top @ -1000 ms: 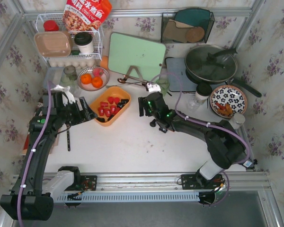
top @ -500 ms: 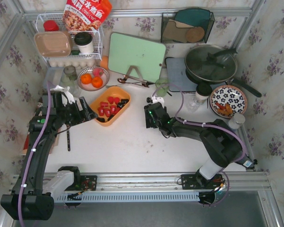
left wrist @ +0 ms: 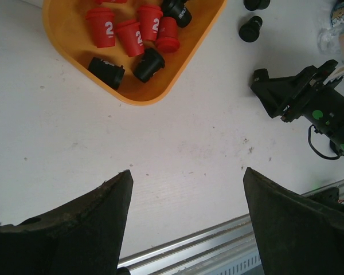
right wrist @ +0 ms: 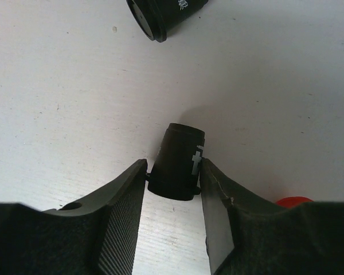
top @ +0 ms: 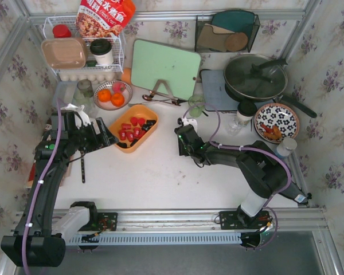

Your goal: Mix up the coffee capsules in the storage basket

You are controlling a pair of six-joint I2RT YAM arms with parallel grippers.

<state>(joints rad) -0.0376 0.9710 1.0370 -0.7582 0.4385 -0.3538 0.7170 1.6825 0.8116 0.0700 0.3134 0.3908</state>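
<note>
The right fingers [right wrist: 123,200] pinch a black capsule [right wrist: 178,163] lying lengthwise between them on the counter [right wrist: 57,69] — the storage basket [top: 139,110] sits upper left overhead; the left fingers [left wrist: 80,229] gape empty.

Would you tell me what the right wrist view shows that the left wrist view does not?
Only the right wrist view: a black capsule lying on its side, pinched in the right gripper. Only the left wrist view: the orange storage basket holding red capsules and black ones, and the open left gripper. Both: the white table and loose black capsules on it.
</note>
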